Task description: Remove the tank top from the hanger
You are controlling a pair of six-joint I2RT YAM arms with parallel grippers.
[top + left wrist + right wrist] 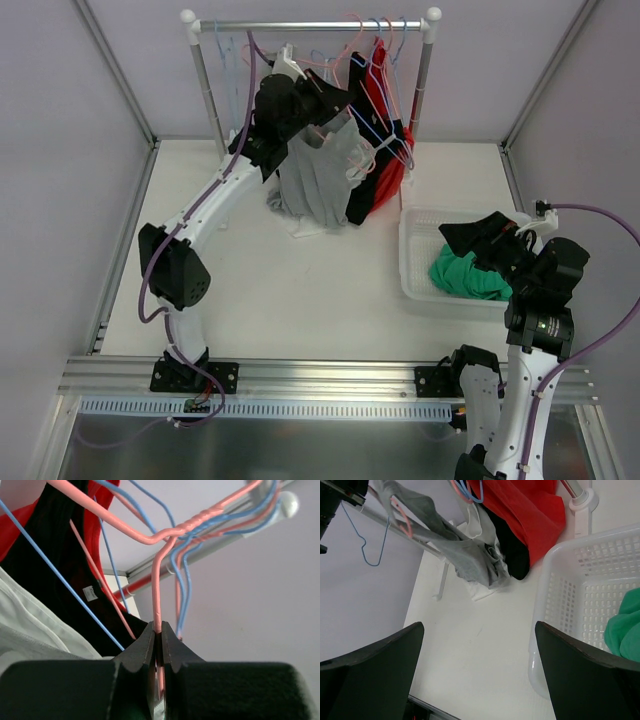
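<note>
Right gripper (480, 655): spread wide and empty. You have it at the near right, over the basket (412, 268).
Basket: white, with a green cloth (468, 276) lying in it. It sits to the right of the clothes, well apart from the tank top.
Table (300, 300): bare white surface lies between the right gripper and the hanging clothes.
Tank top (318, 180): grey, hanging at the far centre. Its lower end looks to bunch on the table.
Long axis: it runs straight down from the hanger to the table, with the straps at the top.
Neighbours: a black garment (362, 190) and a red garment (388, 150) hang touching its right side.
Left gripper (157, 636): pressed together, pinching the pink hanger (158, 580) on its upright wire below the twisted neck.
Hanger: its hook is up at the rail (310, 25) among other pink and blue hangers. You cannot tell from here whether it bears on the rail.
Key relation: the tank top lies directly below the left gripper, and to the far left of the right gripper.
Nearer arm: the left, already on the hanger.
Judgement: your free right arm must cross far-left to take the cloth and draw it down off the wire.
</note>
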